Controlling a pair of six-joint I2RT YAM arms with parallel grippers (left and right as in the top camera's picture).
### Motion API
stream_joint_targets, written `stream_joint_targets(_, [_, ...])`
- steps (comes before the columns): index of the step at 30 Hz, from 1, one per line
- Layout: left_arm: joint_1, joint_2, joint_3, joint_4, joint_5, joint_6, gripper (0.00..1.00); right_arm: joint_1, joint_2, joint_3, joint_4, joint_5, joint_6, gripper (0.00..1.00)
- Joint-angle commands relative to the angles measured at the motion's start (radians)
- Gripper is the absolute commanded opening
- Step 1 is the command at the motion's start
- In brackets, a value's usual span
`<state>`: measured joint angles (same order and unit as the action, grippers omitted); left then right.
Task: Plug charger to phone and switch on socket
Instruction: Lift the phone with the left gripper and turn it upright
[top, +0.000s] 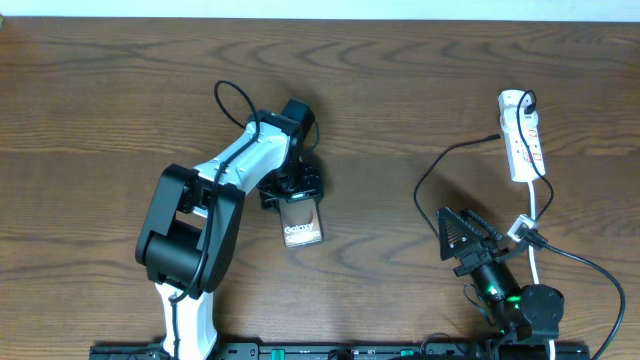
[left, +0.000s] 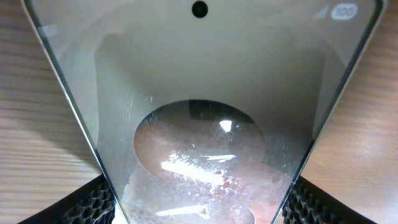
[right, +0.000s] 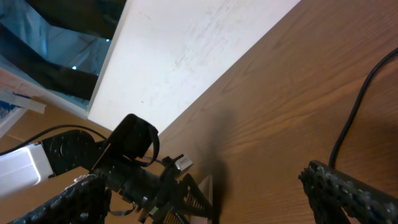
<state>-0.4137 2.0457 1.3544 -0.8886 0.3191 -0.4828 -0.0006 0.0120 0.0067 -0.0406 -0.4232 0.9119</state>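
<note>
The phone, a silvery-grey slab with "Galaxy" lettering, is held at its far end between the jaws of my left gripper. In the left wrist view its glass face fills the frame between the two black fingers. The white socket strip lies at the far right with a black plug in its top end. The thin black charger cable loops from a tip beside the strip towards my right gripper, which is open and empty. The cable also shows in the right wrist view.
The strip's white cord runs down past a small white block towards the right arm's base. A white board stands along the table's far edge in the right wrist view. The left arm with the phone appears there too.
</note>
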Motion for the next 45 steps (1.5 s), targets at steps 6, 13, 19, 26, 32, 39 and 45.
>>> stream_joint_targets(6, [-0.01, 0.101, -0.064, 0.042, 0.253, 0.132, 0.64, 0.001, -0.005, -0.002, -0.004, -0.006, -0.011, 0.99])
stream_joint_targets(13, [-0.01, 0.101, -0.064, 0.091, 0.462, 0.243, 0.64, 0.001, -0.005, -0.002, -0.004, -0.006, -0.011, 0.99])
stream_joint_targets(19, [-0.01, 0.101, -0.064, 0.169, 0.642, 0.27, 0.63, 0.001, -0.005, -0.001, -0.004, -0.006, -0.011, 0.99])
stream_joint_targets(26, [-0.01, 0.101, -0.064, 0.299, 0.868, 0.273, 0.63, 0.001, -0.005, -0.001, -0.004, -0.006, -0.011, 0.99])
stream_joint_targets(32, [-0.01, 0.101, -0.064, 0.42, 1.088, 0.263, 0.63, 0.001, -0.005, -0.002, -0.004, -0.005, -0.011, 0.99])
stream_joint_targets(39, [-0.009, 0.101, -0.064, 0.627, 1.196, 0.094, 0.63, 0.001, -0.005, -0.001, 0.021, 0.005, 0.03, 0.99])
stream_joint_targets(45, [-0.008, 0.101, -0.063, 0.893, 1.238, -0.149, 0.63, 0.001, -0.005, -0.001, -0.005, 0.004, 0.003, 0.99])
